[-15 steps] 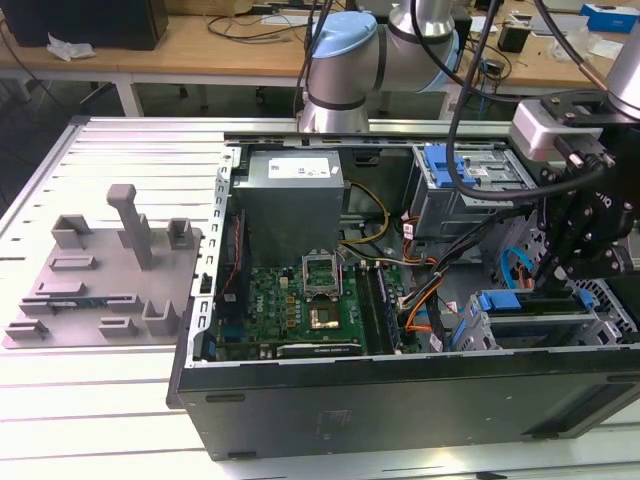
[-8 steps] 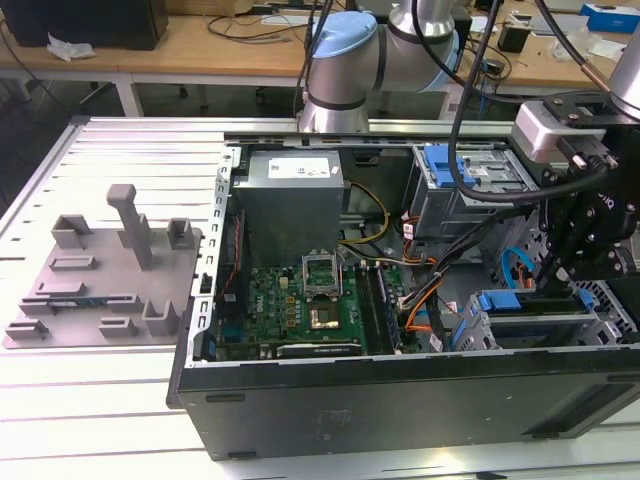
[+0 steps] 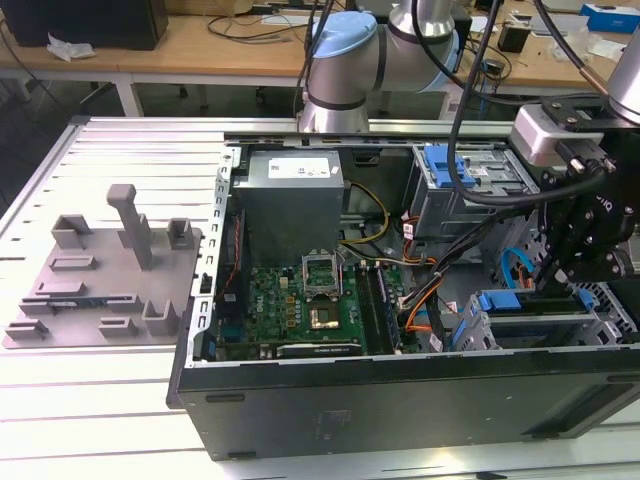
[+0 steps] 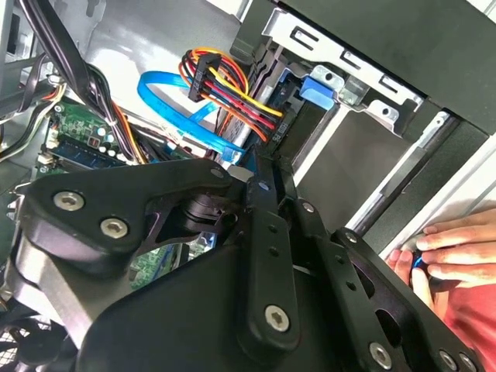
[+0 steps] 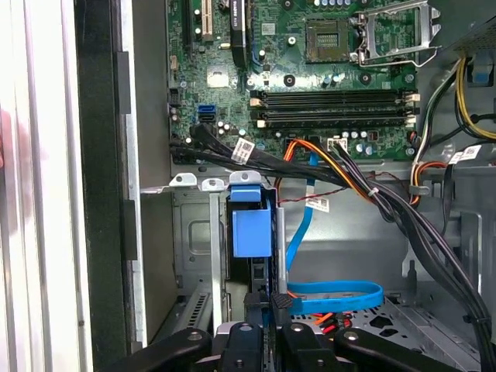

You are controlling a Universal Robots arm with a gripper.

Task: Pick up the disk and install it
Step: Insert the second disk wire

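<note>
Claw (image 5: 263, 310) pinched on disk (image 5: 253, 232) in drive bay; second wrist view adds hands beside case

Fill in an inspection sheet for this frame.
Surface: slatted metal table carrying an open computer case.
Job's things: disk standing in the drive cage slot, blue frame end showing.
Clutter: grey tray with posts, at the exterior view's left.
Grippers: claw lowered into the case, close to the disk.
Cables: blue flat cable, coloured wire bundle beside the cage.
Surroundings: hands beside the case.
</note>
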